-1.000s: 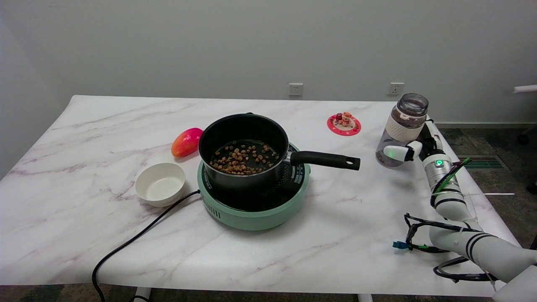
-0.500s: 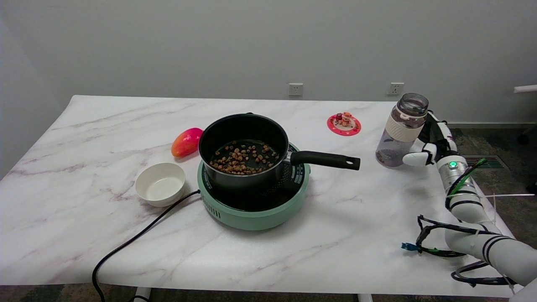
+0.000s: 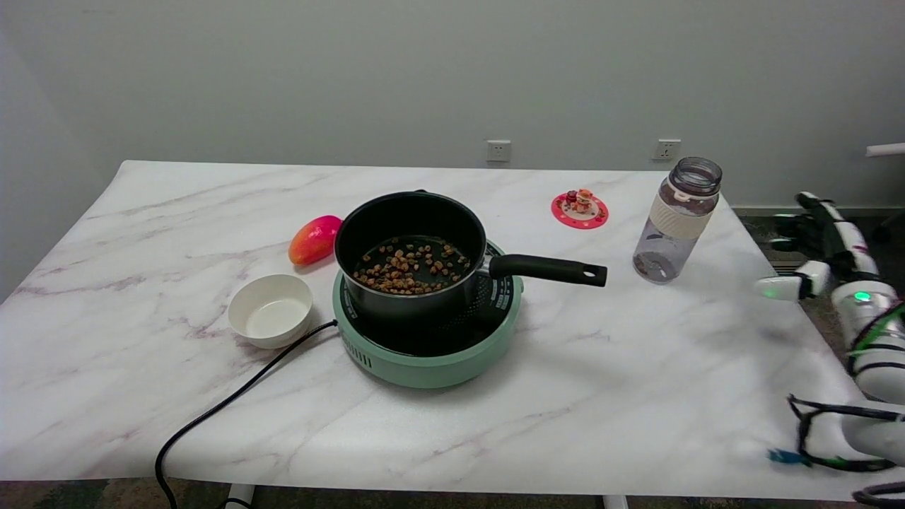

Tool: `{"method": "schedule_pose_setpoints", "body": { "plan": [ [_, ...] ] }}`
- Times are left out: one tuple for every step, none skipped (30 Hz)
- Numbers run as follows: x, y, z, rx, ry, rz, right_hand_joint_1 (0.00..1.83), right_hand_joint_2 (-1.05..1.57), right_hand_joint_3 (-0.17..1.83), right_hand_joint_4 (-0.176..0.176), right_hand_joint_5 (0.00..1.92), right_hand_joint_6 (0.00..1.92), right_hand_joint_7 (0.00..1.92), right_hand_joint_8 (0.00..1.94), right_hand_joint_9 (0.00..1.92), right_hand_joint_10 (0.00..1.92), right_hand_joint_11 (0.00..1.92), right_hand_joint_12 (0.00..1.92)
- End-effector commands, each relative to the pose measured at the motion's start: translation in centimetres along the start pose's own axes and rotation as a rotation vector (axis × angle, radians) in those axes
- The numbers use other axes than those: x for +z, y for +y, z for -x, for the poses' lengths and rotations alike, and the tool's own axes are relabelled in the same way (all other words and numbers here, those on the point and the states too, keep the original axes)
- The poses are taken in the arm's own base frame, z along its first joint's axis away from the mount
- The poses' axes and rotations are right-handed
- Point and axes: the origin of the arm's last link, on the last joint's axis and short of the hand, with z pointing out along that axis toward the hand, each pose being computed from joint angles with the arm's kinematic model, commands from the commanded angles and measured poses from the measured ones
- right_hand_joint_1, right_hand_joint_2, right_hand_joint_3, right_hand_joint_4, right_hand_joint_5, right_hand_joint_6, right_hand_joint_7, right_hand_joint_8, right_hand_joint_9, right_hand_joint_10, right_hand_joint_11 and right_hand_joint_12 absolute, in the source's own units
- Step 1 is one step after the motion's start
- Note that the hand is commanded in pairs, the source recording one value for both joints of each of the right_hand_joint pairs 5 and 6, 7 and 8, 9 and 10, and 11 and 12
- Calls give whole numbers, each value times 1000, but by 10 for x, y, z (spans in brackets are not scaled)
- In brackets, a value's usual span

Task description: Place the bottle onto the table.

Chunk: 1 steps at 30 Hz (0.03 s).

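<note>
The clear bottle (image 3: 677,220), with a white band round its upper part and no cap, stands upright on the marble table (image 3: 601,367) near the right edge. A little dark matter lies at its bottom. My right hand (image 3: 820,247) is well to the right of the bottle, beyond the table's edge, with its fingers apart and nothing in them. A clear gap separates hand and bottle.
A black pot (image 3: 410,251) with brown bits sits on a green cooker (image 3: 431,339), its handle (image 3: 548,269) pointing toward the bottle. A white bowl (image 3: 271,309), a mango (image 3: 314,239), a red coaster (image 3: 580,209) and a black cord (image 3: 226,406) are also on the table.
My right hand let go of the bottle and drew away to the right, off the table's edge. The bottle stays standing where it was set.
</note>
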Motion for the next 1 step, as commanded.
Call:
{"method": "schedule_pose_setpoints", "body": {
  "plan": [
    [-44,26,-136,-172,274,63,1376,-932,1087,0,173,173,506,506,502,502,669,669]
  ]
}}
